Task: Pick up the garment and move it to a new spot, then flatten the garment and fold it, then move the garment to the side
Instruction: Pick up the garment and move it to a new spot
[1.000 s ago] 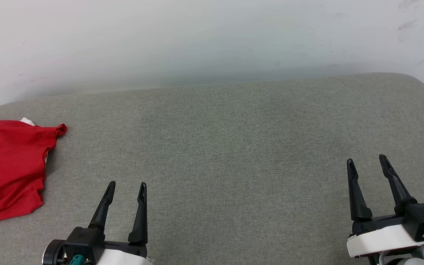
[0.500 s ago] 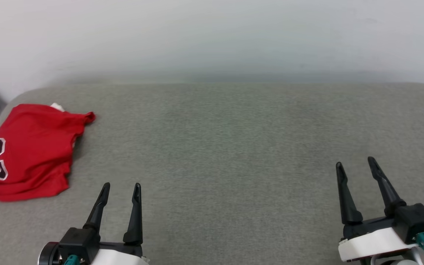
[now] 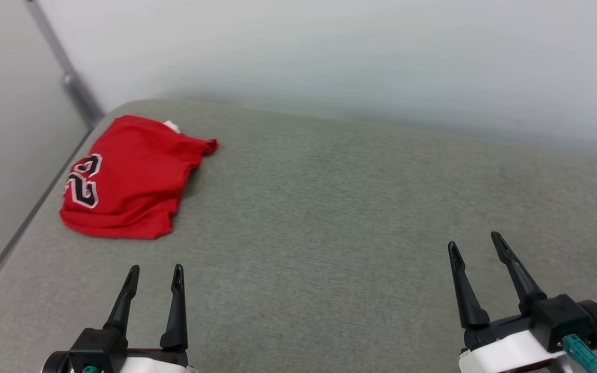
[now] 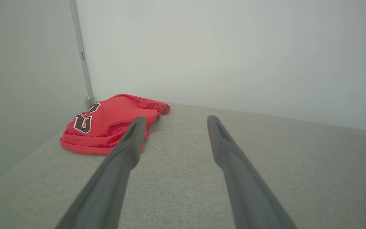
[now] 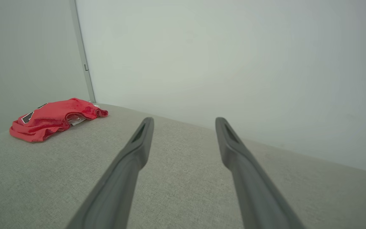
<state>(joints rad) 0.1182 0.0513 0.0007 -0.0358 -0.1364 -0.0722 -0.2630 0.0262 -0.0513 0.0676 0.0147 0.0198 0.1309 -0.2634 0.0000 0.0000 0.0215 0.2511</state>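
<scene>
red garment [image 3: 138, 176] far left on grey fabric [image 3: 329, 207]; left gripper [image 3: 156, 268], right gripper [image 3: 473, 240] spread, empty.

Red garment [image 3: 138, 181] with black numerals [image 3: 83, 182] outlined in white on grey woven cushion [image 3: 329, 217], pale grey wall [image 3: 329, 52] behind; left gripper [image 3: 155, 269] and right gripper [image 3: 475, 242] black-fingered, with teal connectors [image 3: 578, 356].

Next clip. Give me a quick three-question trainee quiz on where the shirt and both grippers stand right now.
1. True or false: the left gripper is open and apart from the garment.
2. The garment lies on the grey padded surface at its: A) far-left corner; B) centre; C) near-right edge.
3. Are the fingers of the right gripper spread or together?
Key: 1 true; 2 A; 3 spread.
</scene>
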